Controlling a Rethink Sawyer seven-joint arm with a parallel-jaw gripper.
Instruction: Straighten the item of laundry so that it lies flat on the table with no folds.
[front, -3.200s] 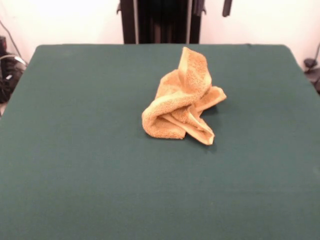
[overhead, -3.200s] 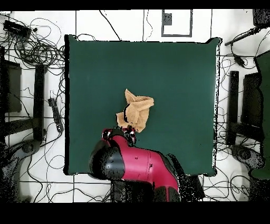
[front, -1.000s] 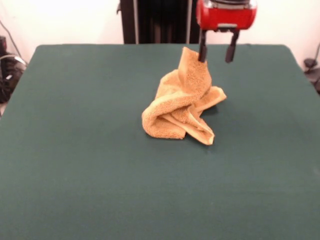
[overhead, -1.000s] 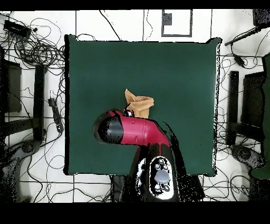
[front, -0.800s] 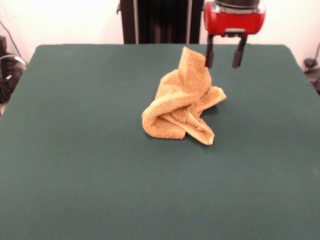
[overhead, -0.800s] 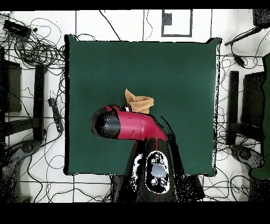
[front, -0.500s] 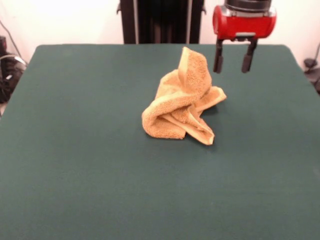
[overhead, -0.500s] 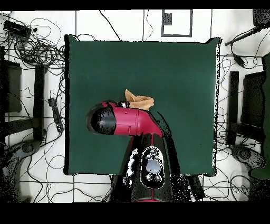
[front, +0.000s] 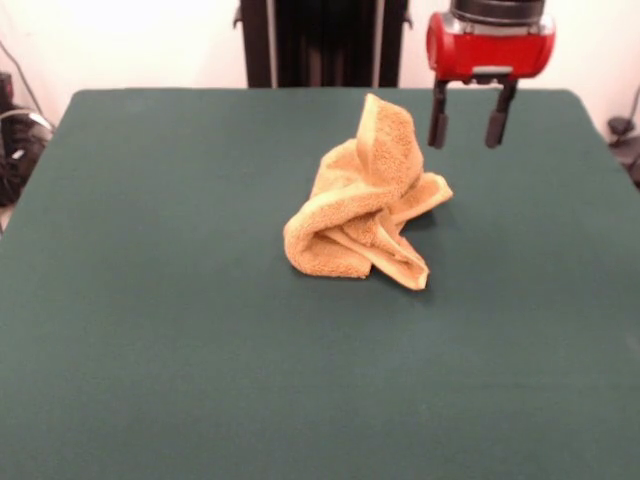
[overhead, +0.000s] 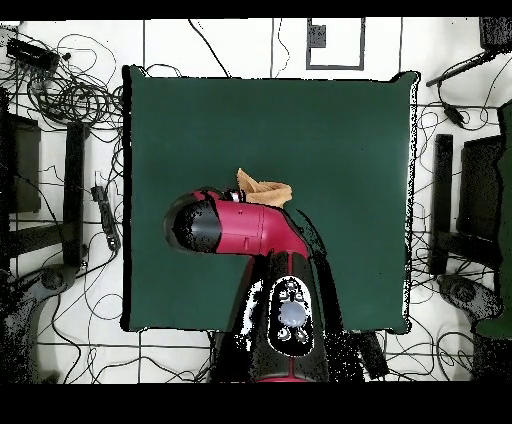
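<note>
The item of laundry (front: 365, 200) is a golden-orange towel crumpled into a heap with one flap standing upright, near the middle of the dark green table (front: 160, 300). My gripper (front: 467, 128) hangs open in the air just right of the upright flap, above a flat corner of the towel, not touching it. From overhead, the red arm (overhead: 245, 232) covers most of the towel; only its far edge (overhead: 262, 187) shows, and the gripper is hidden beneath the arm.
Cables and stands (overhead: 70, 150) surround the table on the floor. A black upright frame (front: 320, 40) stands behind the table's far edge.
The arm came down into the front view and moved toward the front camera, staying open. The towel has not moved.
</note>
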